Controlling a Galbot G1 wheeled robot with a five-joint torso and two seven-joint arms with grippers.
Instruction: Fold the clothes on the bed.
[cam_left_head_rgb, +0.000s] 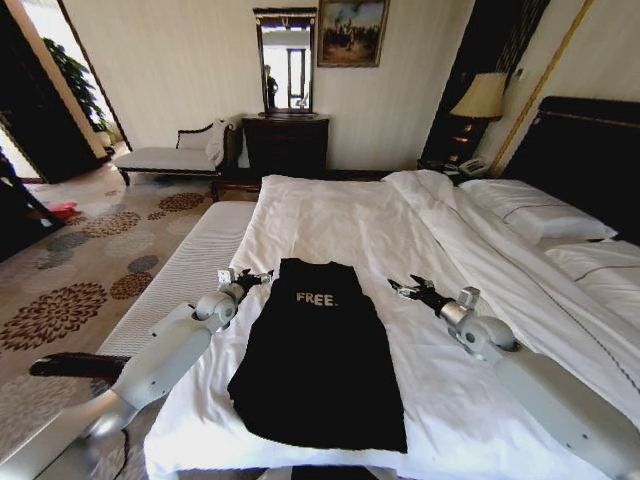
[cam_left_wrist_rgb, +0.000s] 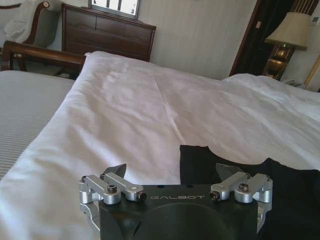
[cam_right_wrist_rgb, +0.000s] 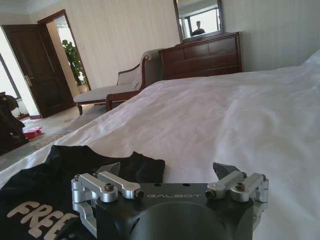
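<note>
The black T-shirt (cam_left_head_rgb: 318, 355) is spread flat near the foot of the bed (cam_left_head_rgb: 330, 220), sleeves tucked in. The left hand (cam_left_head_rgb: 243, 277) and right hand (cam_left_head_rgb: 408, 289) are held open beside its shoulders, apparently so both top corners can be gripped together.

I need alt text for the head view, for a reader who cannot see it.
A black T-shirt lies narrowed lengthwise on the white duvet of a bed. The left gripper and right gripper, both open, flank its top corners without holding it.
</note>
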